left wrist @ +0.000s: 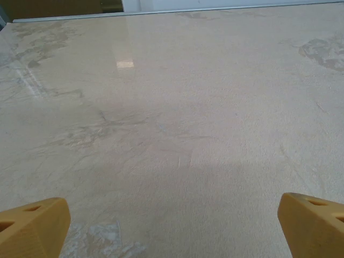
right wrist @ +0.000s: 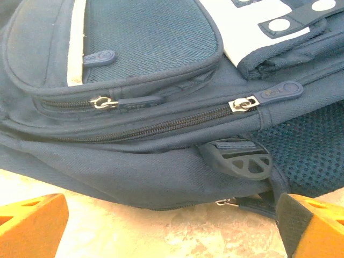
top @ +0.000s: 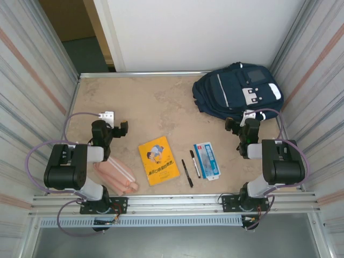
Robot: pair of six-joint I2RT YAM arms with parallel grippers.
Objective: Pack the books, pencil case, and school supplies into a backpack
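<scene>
The navy backpack (top: pixel 236 91) lies flat at the back right of the table, its zips closed in the right wrist view (right wrist: pixel 134 161). My right gripper (top: pixel 239 120) hangs open just in front of the backpack's near edge, nothing between its orange fingers (right wrist: pixel 32 223). The yellow-orange book (top: pixel 157 160) lies at front centre. To its right lie a black pen, a white pen with a black cap and the blue-and-white box (top: pixel 207 160). The pink pencil case (top: pixel 115 176) lies at front left, partly under my left arm. Behind that, my left gripper (top: pixel 115 122) stands open over bare table (left wrist: pixel 172 134).
Corrugated metal walls close in the table (top: pixel 140 102) on the left and right. A white panel stands behind the back edge. A metal rail (top: pixel 172 201) carries both arm bases along the front. Bare tabletop stretches across the back left and centre.
</scene>
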